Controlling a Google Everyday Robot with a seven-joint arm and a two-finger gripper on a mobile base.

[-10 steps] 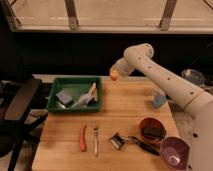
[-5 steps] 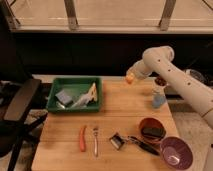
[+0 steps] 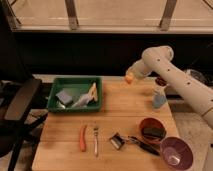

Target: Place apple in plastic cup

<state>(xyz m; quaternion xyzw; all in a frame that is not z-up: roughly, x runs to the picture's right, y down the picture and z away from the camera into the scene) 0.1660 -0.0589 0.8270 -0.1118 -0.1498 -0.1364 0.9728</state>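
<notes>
The apple (image 3: 129, 78), small and orange-yellow, hangs in the air above the back edge of the wooden table (image 3: 115, 112). My gripper (image 3: 131, 75) is shut on it at the end of the white arm (image 3: 170, 75), which reaches in from the right. The plastic cup (image 3: 159, 98), a narrow light-blue tumbler, stands upright on the table's right side. It is to the right of the apple and lower, partly behind the arm.
A green tray (image 3: 75, 80) with a sponge and utensils sits at the left back. An orange stick (image 3: 82, 137), a fork (image 3: 95, 140) and a black tool (image 3: 118, 141) lie near the front. A reddish-brown bowl (image 3: 151, 130) and a purple bowl (image 3: 176, 151) stand front right. A black chair (image 3: 17, 107) is at the left.
The gripper carried the apple rightward from above the tray's right edge toward the cup. In the last half second it has barely shifted, dropping slightly.
</notes>
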